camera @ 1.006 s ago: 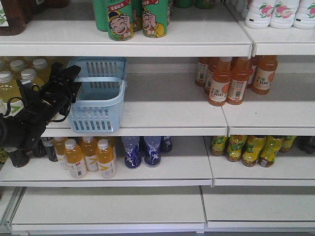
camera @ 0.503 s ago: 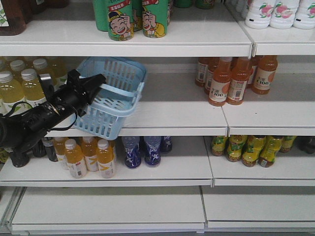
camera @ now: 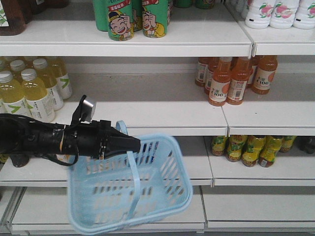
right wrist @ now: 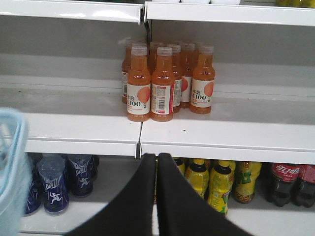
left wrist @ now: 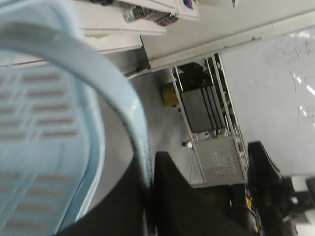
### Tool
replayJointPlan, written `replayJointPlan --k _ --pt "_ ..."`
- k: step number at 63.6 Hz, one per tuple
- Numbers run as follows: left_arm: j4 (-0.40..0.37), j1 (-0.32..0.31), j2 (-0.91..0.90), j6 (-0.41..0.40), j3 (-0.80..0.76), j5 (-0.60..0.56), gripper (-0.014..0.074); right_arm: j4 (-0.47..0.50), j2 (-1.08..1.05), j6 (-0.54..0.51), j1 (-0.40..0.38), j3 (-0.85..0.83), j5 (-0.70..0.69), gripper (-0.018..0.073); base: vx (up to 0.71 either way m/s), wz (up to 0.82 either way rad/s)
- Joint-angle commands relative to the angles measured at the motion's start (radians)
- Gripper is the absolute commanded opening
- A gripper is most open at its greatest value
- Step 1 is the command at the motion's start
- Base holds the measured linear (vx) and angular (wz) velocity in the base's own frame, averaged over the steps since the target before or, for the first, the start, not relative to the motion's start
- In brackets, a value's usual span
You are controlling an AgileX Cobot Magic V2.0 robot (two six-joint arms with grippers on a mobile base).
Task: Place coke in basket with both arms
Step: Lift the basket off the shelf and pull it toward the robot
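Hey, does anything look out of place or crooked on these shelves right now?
Only the basket: it hangs tilted in front of the lower shelves, held by its strap handle in the shut left gripper. The bottles stand upright; nothing looks spilled.

the black tubular left arm [camera: 44, 140] carries looping black cables [camera: 59, 162] and a small silver-grey module [camera: 89, 109].

I see the basket [camera: 167, 191] hanging in front of the lower shelf [camera: 199, 169], my left gripper [camera: 134, 143] closed on its handle [camera: 132, 177] at its upper left. Cans [camera: 133, 17] stand on the top shelf [camera: 197, 37] above the basket; C100 bottles [camera: 231, 81] up and to its right, one shelf higher.
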Motion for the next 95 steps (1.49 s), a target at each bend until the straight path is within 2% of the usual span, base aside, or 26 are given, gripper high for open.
replayJointPlan --k 1,19,29,38,43,50,70,95 --pt "-0.069 -0.035 -0.176 0.001 0.058 -0.224 -0.0008 -0.007 -0.019 -0.005 -0.006 0.011 -0.075 -0.0005 0.0 0.0" --pt "-0.07 -0.135 -0.48 0.026 0.282 -0.214 -0.0008 -0.007 -0.019 -0.005 -0.006 0.011 -0.075 -0.0005 0.0 0.0" --pt "-0.081 -0.191 -0.605 0.027 0.369 -0.167 -0.0008 -0.007 -0.019 -0.005 -0.006 0.011 -0.075 -0.0005 0.0 0.0" --pt "-0.173 -0.232 -0.688 0.026 0.394 -0.101 -0.0008 -0.007 -0.019 -0.005 -0.006 0.011 -0.075 -0.0005 0.0 0.0" --pt "-0.21 -0.238 -0.719 0.026 0.393 -0.094 -0.0008 -0.007 -0.019 -0.005 -0.006 0.011 -0.075 -0.0005 0.0 0.0" --pt "-0.22 -0.242 -0.742 0.026 0.393 -0.094 -0.0008 -0.007 -0.019 -0.005 -0.006 0.011 -0.075 -0.0005 0.0 0.0" --pt "-0.138 -0.242 -0.747 0.026 0.393 -0.086 -0.0008 -0.007 -0.019 -0.005 -0.006 0.011 -0.075 -0.0005 0.0 0.0" --pt "-0.118 -0.242 -0.747 0.026 0.393 -0.088 -0.0008 -0.007 -0.019 -0.005 -0.006 0.011 -0.075 -0.0005 0.0 0.0"
